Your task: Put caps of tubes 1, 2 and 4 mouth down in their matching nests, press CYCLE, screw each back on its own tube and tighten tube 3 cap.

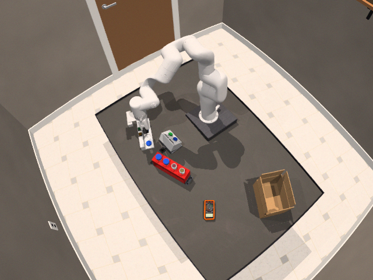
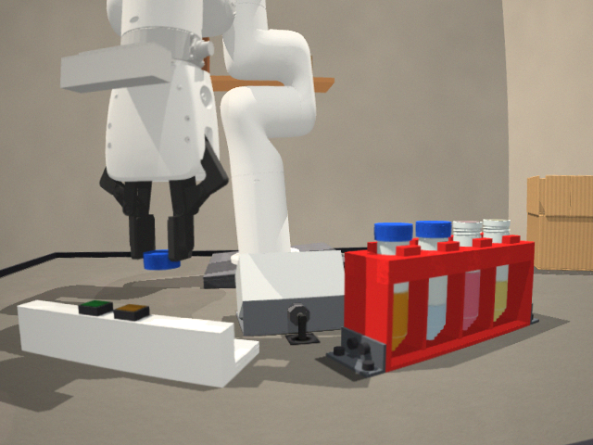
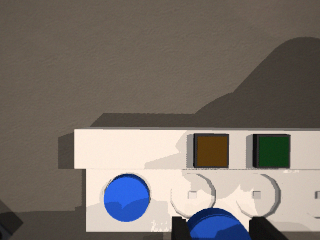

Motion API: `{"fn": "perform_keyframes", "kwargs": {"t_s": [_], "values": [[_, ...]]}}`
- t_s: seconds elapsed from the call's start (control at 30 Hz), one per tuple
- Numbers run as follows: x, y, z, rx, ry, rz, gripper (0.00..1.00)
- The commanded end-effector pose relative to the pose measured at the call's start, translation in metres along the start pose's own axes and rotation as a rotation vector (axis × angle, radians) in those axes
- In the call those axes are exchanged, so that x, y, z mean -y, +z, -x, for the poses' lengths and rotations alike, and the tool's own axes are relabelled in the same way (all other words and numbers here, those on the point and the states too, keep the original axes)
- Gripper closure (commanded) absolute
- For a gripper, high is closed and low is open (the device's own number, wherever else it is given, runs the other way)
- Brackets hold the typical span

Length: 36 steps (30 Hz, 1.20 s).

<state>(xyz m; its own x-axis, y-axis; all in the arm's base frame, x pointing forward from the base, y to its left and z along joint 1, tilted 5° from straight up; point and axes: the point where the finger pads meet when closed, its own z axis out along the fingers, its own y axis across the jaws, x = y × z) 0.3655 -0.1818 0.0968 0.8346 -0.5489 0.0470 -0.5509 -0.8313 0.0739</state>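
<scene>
My gripper (image 1: 144, 130) (image 2: 161, 256) (image 3: 217, 233) is shut on a blue cap (image 2: 157, 261) (image 3: 215, 224) and holds it a little above the white cap tray (image 1: 141, 145) (image 2: 119, 339) (image 3: 125, 145), near the second nest (image 3: 192, 195). Another blue cap (image 1: 148, 143) (image 3: 126, 197) lies in the end nest. The amber lamp (image 3: 211, 150) (image 2: 131, 311) and the green lamp (image 3: 271, 151) (image 2: 95, 307) are dark. In the red rack (image 1: 168, 170) (image 2: 440, 259), two tubes (image 2: 393, 231) (image 2: 433, 228) carry blue caps and two tubes (image 2: 467, 227) (image 2: 496, 224) stand open.
The key housing (image 1: 170, 141) (image 2: 287, 282) with the green key (image 1: 170, 133) and the blue key (image 1: 175, 139) stands between tray and rack. An orange multimeter (image 1: 208, 209) and an open cardboard box (image 1: 274, 192) (image 2: 560, 220) lie farther off on the dark mat.
</scene>
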Motion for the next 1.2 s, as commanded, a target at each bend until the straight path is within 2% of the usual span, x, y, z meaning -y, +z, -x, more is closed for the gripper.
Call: {"fn": "perform_keyframes", "kwargs": {"t_s": [0.0, 0.3, 1.17], "values": [[0.002, 0.020, -0.005, -0.007, -0.001, -0.006, 1.00], [0.003, 0.063, -0.006, -0.007, -0.001, -0.006, 1.00], [0.002, 0.063, -0.006, -0.007, -0.001, -0.006, 1.00]]}}
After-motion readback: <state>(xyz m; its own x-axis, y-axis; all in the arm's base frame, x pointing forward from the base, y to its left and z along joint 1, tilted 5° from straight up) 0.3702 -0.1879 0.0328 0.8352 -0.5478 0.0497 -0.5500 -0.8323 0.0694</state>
